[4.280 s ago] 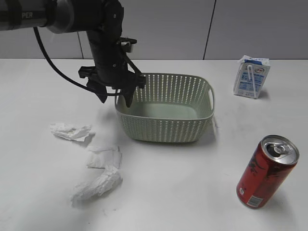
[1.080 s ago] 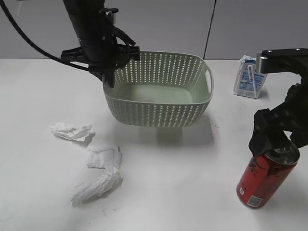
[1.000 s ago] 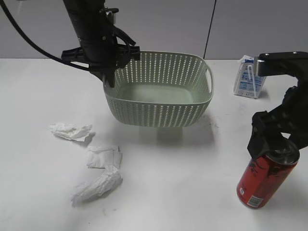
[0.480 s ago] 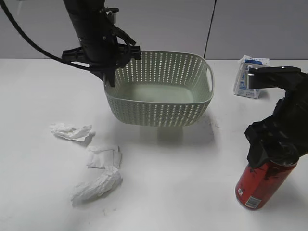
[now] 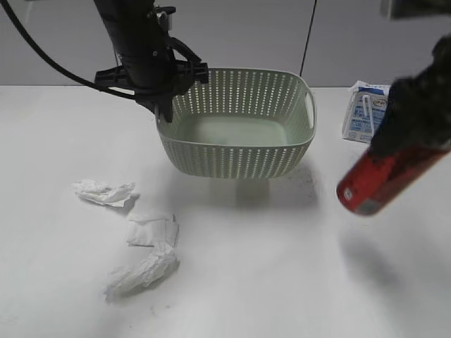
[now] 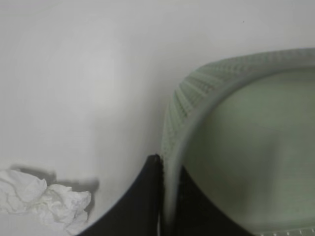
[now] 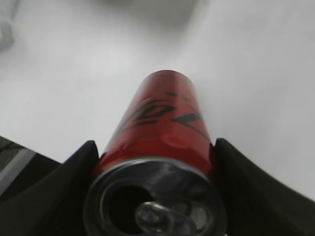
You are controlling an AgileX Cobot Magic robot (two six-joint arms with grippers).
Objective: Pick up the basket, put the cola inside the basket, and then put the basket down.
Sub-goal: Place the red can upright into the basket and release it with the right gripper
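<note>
The sage-green basket (image 5: pixel 236 123) hangs a little above the table, its shadow beneath it. My left gripper (image 5: pixel 166 105) is shut on its left rim; the left wrist view shows the rim (image 6: pixel 172 162) pinched between my black jaws (image 6: pixel 166 196). My right gripper (image 5: pixel 412 137) is shut on the red cola can (image 5: pixel 384 176) and holds it tilted in the air, right of the basket. In the right wrist view the can (image 7: pixel 160 123) sits between both jaws (image 7: pixel 155 187), its open silver top toward the camera.
A blue-and-white drink carton (image 5: pixel 366 109) stands at the back right. Several crumpled white tissues (image 5: pixel 141 271) lie at the front left, one also in the left wrist view (image 6: pixel 42 199). A grey wall runs behind the white table (image 5: pixel 268 282).
My right gripper came down, closed on the cola and lifted it off the table, tilting it toward the basket. The basket rose off the table earlier.
</note>
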